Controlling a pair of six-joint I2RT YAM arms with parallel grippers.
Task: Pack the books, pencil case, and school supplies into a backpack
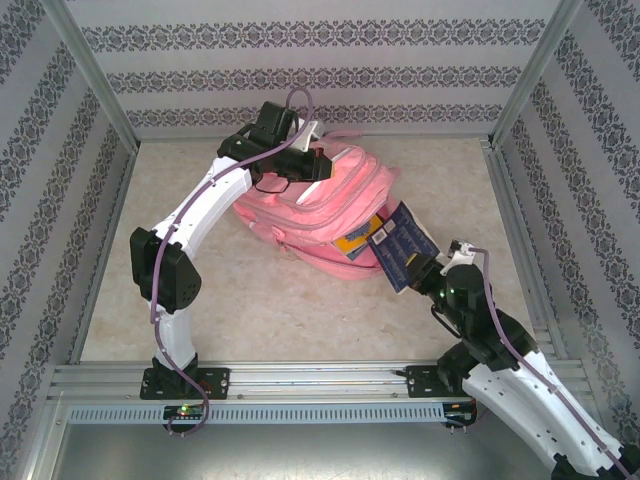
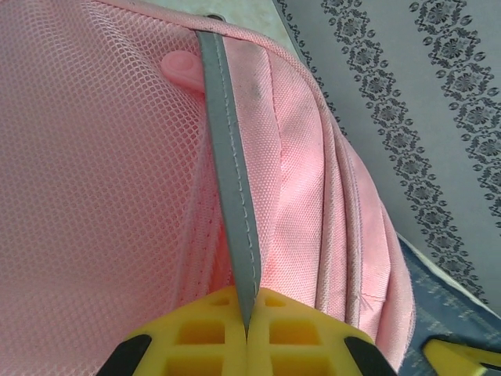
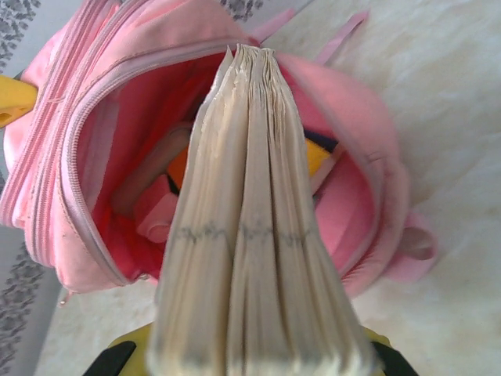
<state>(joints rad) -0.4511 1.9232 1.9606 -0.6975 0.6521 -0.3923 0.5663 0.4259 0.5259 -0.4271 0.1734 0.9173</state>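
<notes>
The big pink fabric backpack (image 1: 330,200) lies on the pale table (image 1: 250,300), toward twelve o'clock. The left gripper (image 2: 246,317) is pinched tight on its grey reflective stripe (image 2: 231,196). At the bag's four o'clock, the right gripper (image 1: 432,272) clasps navy white-printed books (image 1: 403,247), page edges at the open mouth.

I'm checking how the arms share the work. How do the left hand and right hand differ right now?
The left hand pinches the grey stripe on the backpack; the right hand clamps a navy book. The left hand is at the backpack's far side, the right hand at its open near-right end. The left hand's fingers nearly meet; the right hand's straddle thick pages. Both are shut on something.
</notes>
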